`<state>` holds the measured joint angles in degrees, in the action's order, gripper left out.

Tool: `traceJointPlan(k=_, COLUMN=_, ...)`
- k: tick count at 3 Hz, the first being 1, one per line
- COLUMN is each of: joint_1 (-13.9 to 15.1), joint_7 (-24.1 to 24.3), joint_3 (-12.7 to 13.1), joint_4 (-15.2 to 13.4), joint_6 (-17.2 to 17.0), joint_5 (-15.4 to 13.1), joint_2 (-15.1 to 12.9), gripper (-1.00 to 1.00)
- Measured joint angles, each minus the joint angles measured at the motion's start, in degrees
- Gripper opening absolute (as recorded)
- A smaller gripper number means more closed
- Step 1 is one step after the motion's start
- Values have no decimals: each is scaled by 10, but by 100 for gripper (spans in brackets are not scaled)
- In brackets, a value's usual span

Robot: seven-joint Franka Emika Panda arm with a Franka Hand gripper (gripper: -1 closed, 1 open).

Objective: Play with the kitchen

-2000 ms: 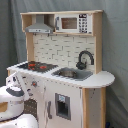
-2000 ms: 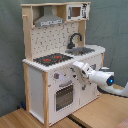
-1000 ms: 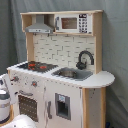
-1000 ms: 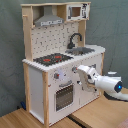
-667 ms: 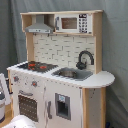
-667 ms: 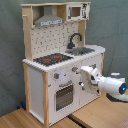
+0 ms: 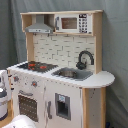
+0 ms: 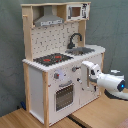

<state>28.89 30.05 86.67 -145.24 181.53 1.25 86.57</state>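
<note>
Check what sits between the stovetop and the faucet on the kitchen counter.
The grey sink lies between the stovetop and the black faucet, set into the counter. It shows in both exterior views.

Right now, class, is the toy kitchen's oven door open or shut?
Shut: the oven door lies flush with the kitchen front in both exterior views.

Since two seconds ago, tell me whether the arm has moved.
Yes. In the second exterior view the arm has pulled back rightward, away from the kitchen front.
</note>
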Motion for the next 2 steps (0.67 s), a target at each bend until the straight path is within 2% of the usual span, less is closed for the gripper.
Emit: traceJointPlan(k=2, joint_1=25, joint_7=98, joint_3=63, joint_4=-1, joint_6=-14, joint_5=0, joint_2=2, gripper=100)
